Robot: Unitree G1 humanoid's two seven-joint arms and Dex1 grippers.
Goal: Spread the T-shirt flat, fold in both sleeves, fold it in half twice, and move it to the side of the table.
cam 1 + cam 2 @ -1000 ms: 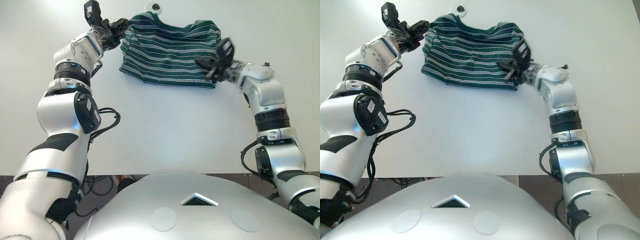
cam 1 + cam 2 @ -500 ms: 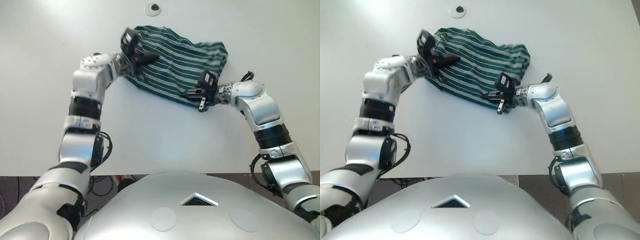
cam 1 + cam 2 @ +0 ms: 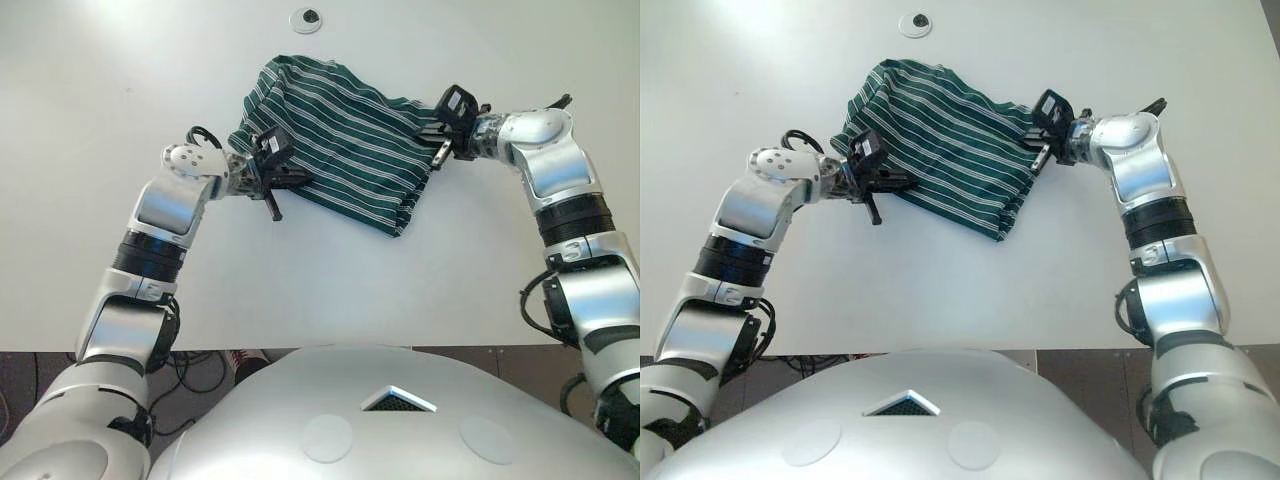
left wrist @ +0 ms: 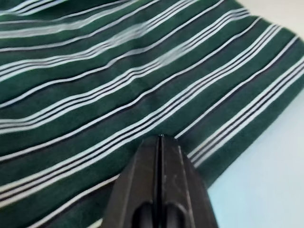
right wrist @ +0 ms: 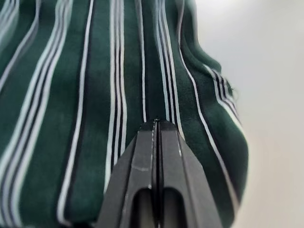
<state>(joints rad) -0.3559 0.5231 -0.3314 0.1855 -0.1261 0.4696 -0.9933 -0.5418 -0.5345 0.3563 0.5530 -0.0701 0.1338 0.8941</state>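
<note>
The green striped T-shirt [image 3: 340,140] lies folded and skewed on the white table [image 3: 300,290], fairly flat. No sleeve or neckline can be picked out of the bundle. A round fitting [image 3: 306,18] sits in the table just beyond the T-shirt's far corner.

The left hand [image 3: 274,180] is at the T-shirt's near left edge and the right hand [image 3: 447,118] at its right corner, so the cloth lies between them. That placement suits pulling two opposite sides apart to open the garment out, which I take to be the step in hand.

From the head, both hands look small and dark against the stripes, and the state of their grip is hard to judge. The wrist views settle it. Each hand's fingers [image 4: 142,175] are pressed flat together, with their tips ending right on the fabric. I judge each hand is closed on a pinch of T-shirt, though the nipped fold itself is hidden under the tips. The right wrist view also shows a rounded, doubled-over edge of T-shirt beside the bare table, so the cloth there is folded on itself.
</note>
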